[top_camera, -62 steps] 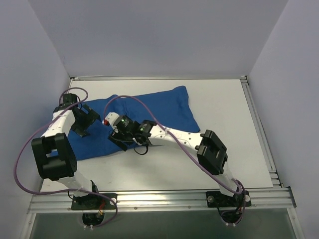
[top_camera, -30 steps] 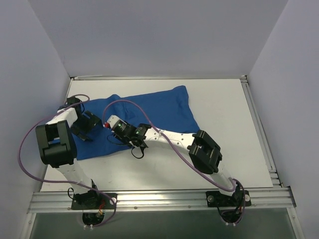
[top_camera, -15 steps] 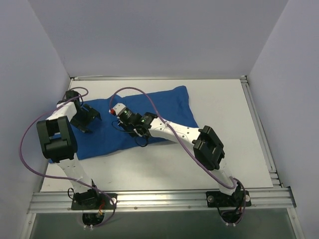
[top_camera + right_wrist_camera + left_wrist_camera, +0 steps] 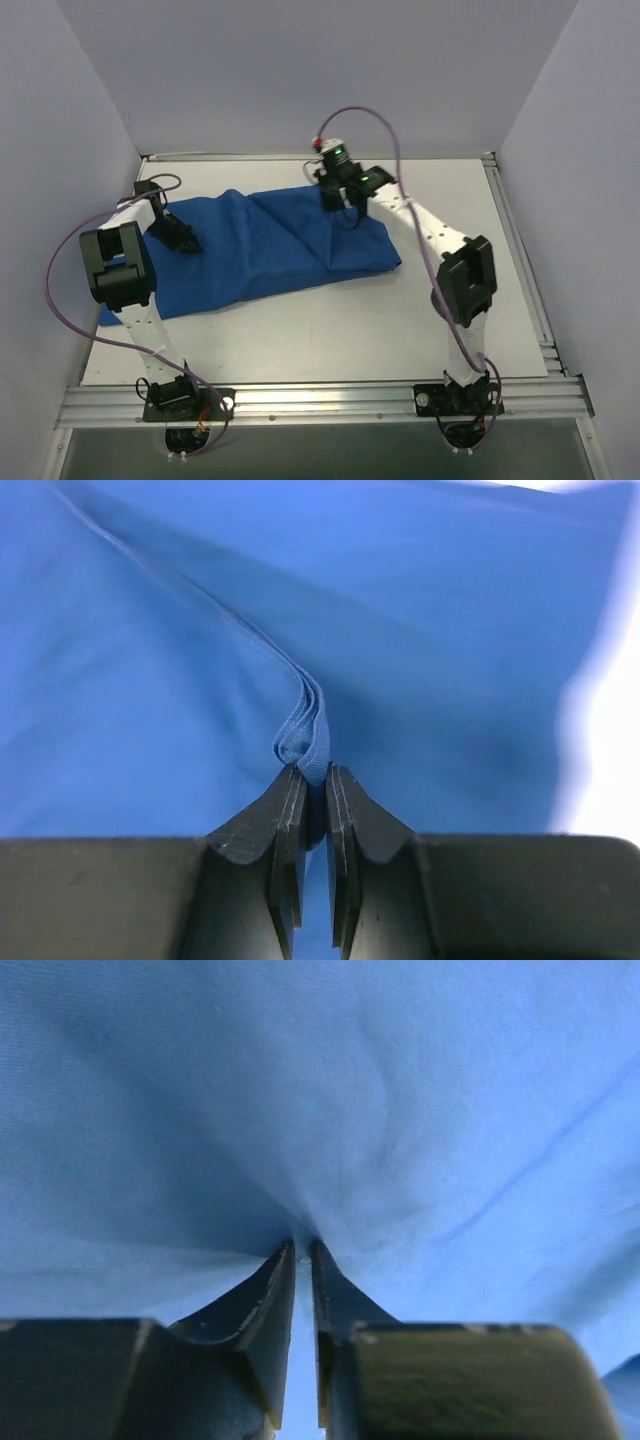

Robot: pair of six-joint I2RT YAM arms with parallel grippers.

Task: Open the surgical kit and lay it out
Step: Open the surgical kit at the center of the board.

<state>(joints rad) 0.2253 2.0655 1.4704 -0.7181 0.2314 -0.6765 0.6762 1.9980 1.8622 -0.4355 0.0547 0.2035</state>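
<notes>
One blue cloth wrap (image 4: 260, 250), one white table (image 4: 450, 320), two arms (image 4: 120, 270) (image 4: 420, 225), two purple cables (image 4: 52, 295) (image 4: 362, 109).

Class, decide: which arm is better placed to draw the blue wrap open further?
Right, probably. The right hand pinches a folded hem of the blue wrap, with table space beyond it. The left hand only grips mid-cloth by the wall.

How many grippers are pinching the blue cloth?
2. The left gripper pinches the cloth near its left end. The right gripper pinches a folded edge near the cloth's far side. Both show clearly; none is hidden.
</notes>
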